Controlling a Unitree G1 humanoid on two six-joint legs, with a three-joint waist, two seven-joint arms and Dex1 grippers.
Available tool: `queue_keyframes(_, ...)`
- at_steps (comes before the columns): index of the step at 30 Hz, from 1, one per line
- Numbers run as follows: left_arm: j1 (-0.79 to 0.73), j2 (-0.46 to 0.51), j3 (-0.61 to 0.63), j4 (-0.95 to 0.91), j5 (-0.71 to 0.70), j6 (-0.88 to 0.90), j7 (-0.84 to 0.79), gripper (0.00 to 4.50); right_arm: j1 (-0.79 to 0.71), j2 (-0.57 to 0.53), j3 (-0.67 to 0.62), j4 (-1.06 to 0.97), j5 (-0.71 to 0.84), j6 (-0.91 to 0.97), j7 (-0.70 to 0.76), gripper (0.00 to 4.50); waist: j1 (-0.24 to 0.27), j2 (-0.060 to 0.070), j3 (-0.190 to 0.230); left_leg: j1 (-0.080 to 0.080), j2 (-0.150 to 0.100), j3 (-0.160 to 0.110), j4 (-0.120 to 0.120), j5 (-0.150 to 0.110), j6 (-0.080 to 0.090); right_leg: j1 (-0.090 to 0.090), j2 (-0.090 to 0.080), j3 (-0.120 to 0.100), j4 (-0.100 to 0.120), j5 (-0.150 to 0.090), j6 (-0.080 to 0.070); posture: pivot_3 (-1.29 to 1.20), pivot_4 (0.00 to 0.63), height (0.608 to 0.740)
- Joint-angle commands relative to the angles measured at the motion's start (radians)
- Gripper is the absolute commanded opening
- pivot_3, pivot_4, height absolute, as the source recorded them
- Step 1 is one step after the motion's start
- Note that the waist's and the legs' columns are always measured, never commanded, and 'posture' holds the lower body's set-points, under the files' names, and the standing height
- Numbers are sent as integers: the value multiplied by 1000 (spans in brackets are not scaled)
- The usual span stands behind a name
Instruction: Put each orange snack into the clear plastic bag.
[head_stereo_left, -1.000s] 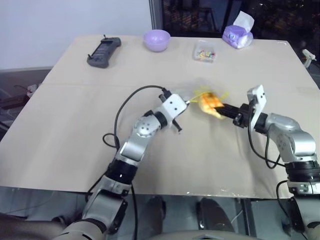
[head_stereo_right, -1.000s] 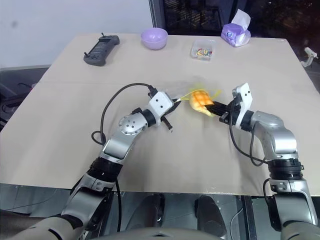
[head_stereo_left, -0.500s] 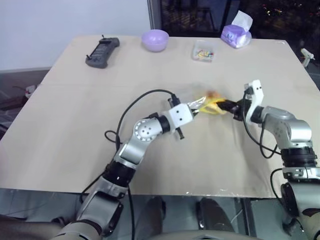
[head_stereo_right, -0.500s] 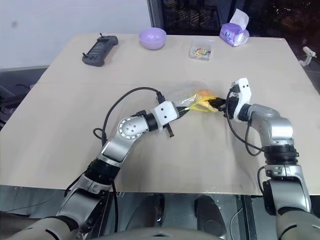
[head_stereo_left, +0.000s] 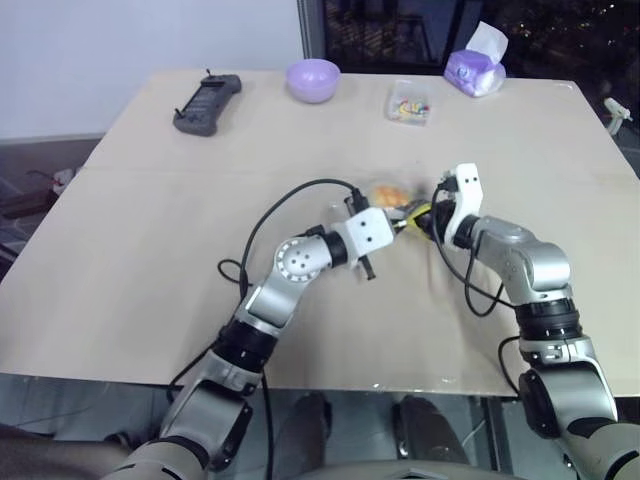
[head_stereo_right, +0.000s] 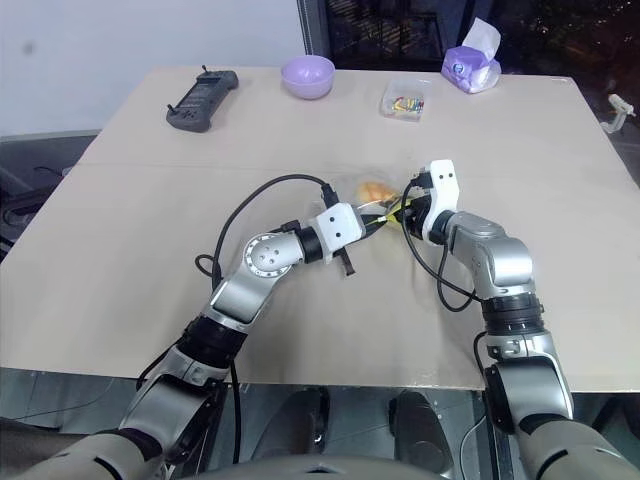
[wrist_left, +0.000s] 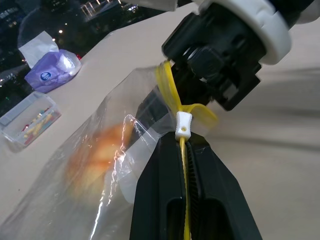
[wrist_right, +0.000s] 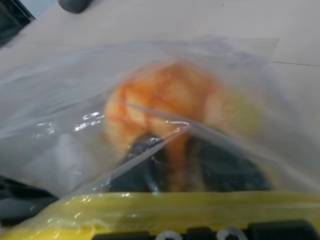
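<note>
The orange snack (wrist_right: 165, 100) lies inside the clear plastic bag (wrist_left: 75, 165), seen through the film near the middle of the table (head_stereo_left: 150, 200). My left gripper (wrist_left: 182, 137) is shut on the bag's yellow strip (wrist_left: 170, 85), just beside its white slider, and holds the mouth up. My right gripper (wrist_right: 175, 150) reaches into that mouth from the right. Its two black fingers (wrist_right: 145, 160) stand apart behind the snack, open. In the eye views the two grippers nearly meet, with the snack (head_stereo_right: 375, 190) just beyond them.
At the table's far edge sit a dark handheld controller (head_stereo_left: 207, 104), a purple bowl (head_stereo_left: 313, 79), a small clear box of colourful bits (head_stereo_left: 410, 103) and a purple tissue pack (head_stereo_left: 475, 68). A black cable loops off my left wrist.
My right gripper has carried the snack leftward into the bag's mouth, and its fingers have parted. The left gripper has kept its hold on the strip, moving a little to the right and nearer.
</note>
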Motion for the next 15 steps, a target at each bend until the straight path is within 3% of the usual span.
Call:
queue_keyframes(1,-23,-10,4,-8,-1,-25,5,0,4,-24,-12,-110,28,-9,38,3482,-1,0,0,0,0,0,0,0,0,0,0,0,0,0,0,0,150,740)
queue_keyframes(3,-24,-14,12,-2,-2,-20,13,0,28,-59,-25,-159,50,6,74,4178,3,0,0,0,0,-1,0,0,0,0,0,-1,0,0,0,0,150,740)
queue_keyframes(10,-29,-25,53,19,-13,14,51,0,184,-257,-118,-267,149,-26,296,4178,4,0,0,0,0,-1,0,0,0,0,0,-1,-1,0,0,0,150,740)
queue_keyframes(15,-33,-27,54,24,-15,22,49,0,279,-412,-96,-154,29,-223,385,4178,-1,0,0,0,0,0,0,0,1,1,0,0,-1,0,0,0,150,740)
